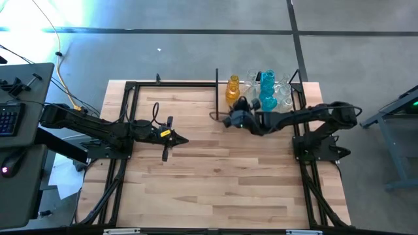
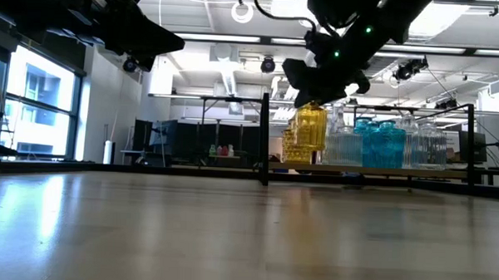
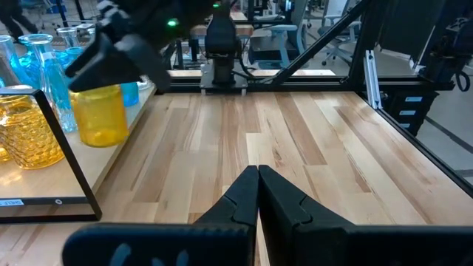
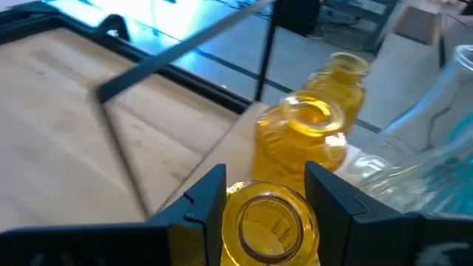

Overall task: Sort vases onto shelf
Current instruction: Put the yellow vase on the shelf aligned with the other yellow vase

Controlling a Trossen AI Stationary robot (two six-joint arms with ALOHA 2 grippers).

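Note:
My right gripper (image 4: 266, 185) is shut on an amber vase (image 3: 100, 114), at the near left corner of the shelf (image 2: 381, 171). The shelf lies along the table's far right edge, and its black end frame (image 3: 70, 159) stands beside the held vase. On its board stand two more amber vases (image 4: 303, 140), teal vases (image 1: 268, 91) and clear vases (image 1: 284, 94). My left gripper (image 3: 257, 181) hovers shut over the table's left half, holding nothing. My right gripper pinches the amber vase at its top, one finger (image 4: 211, 196) on each side of the neck just under the mouth rim (image 4: 236, 210). The fingers slant down from the table's right. The vase hangs upright below them (image 2: 312, 130), its base a little above the wood.
A black metal frame (image 1: 130, 88) runs round the wooden tabletop (image 1: 215, 176), whose wide middle and near part lie bare. The shelf's black upright post (image 2: 266, 141) stands just left of the held vase. Room furniture shows beyond the far edge.

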